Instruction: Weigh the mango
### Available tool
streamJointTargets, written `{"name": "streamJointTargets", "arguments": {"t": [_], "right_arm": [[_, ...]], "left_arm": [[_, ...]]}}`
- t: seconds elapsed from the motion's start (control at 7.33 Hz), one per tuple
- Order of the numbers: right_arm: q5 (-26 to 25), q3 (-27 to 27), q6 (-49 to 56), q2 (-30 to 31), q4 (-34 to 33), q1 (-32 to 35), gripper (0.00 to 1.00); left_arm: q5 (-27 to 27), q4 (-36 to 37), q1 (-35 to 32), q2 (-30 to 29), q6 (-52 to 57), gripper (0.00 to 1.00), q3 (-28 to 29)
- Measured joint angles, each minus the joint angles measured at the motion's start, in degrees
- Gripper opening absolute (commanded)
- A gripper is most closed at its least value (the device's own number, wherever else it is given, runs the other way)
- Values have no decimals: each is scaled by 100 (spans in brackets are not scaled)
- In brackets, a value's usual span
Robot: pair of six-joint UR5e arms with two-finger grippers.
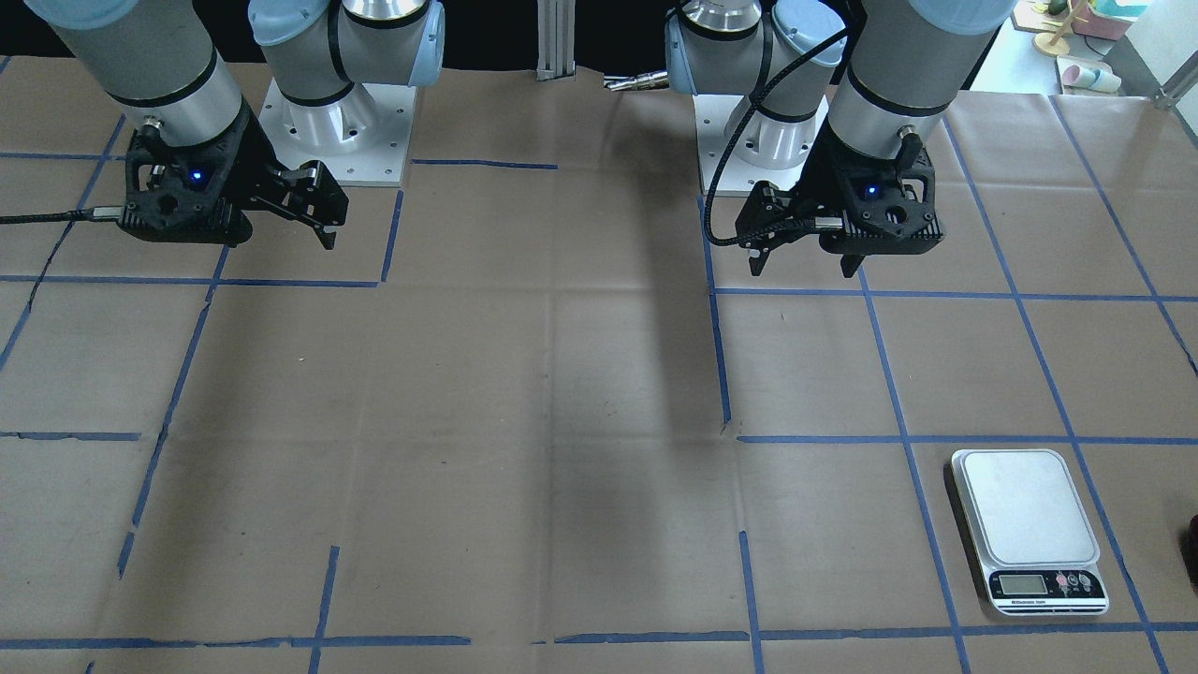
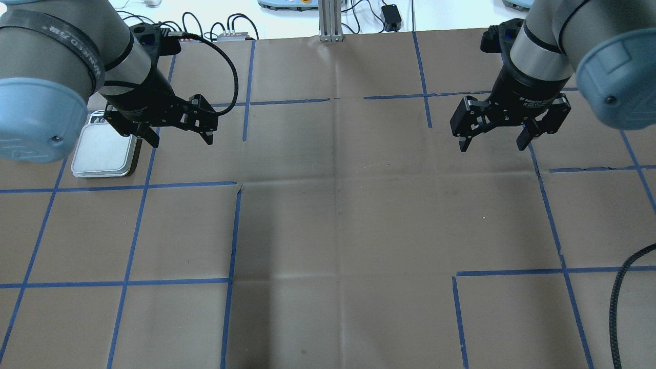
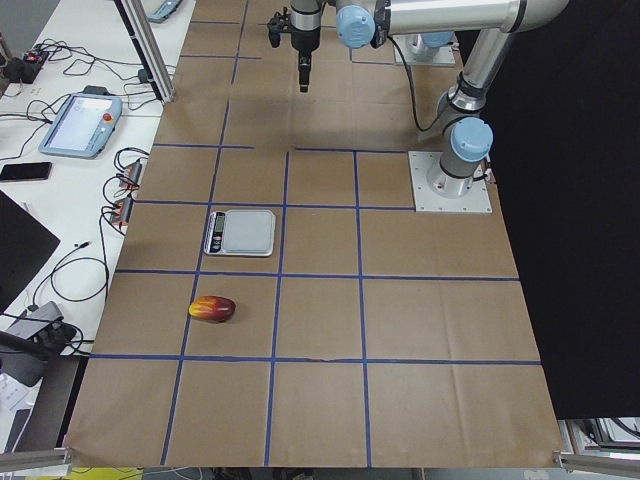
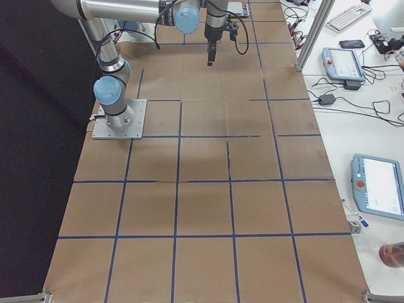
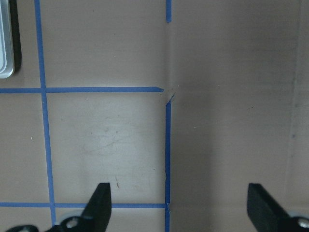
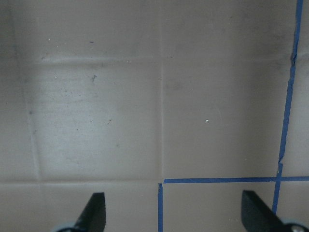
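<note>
The mango (image 3: 212,309), dark red fading to yellow, lies on the brown paper in the exterior left view, a short way from the scale on the side away from the arms. The white scale (image 1: 1027,529) has nothing on its platform; it also shows in the overhead view (image 2: 105,151) and at the edge of the left wrist view (image 5: 6,43). My left gripper (image 2: 180,141) hovers open and empty beside the scale, well above the table. My right gripper (image 2: 492,147) hovers open and empty over bare paper on the far side.
Blue tape lines (image 2: 236,230) divide the paper-covered table into squares. Both arm base plates (image 1: 332,126) stand at the robot's edge. A black cable (image 2: 622,292) hangs at the overhead view's right. Tablets and cables (image 4: 341,63) lie on the side bench.
</note>
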State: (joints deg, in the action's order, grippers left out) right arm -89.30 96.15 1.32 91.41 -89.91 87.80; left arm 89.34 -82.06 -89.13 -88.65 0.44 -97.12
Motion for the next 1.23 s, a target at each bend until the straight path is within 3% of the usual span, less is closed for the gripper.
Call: {"name": "streamJointTargets", "arguments": {"t": [0.55,0.82,1.23], "right_arm": [[0,0,0,0,0,0,100],[0,0,0,0,0,0,100],[0,0,0,0,0,0,100]], "left_arm": [[-31,68,386,-348,118,100,245],[-54,69,1265,-796,785,100,712],[-52,126,2788,-1828,2696,100,1608]]}}
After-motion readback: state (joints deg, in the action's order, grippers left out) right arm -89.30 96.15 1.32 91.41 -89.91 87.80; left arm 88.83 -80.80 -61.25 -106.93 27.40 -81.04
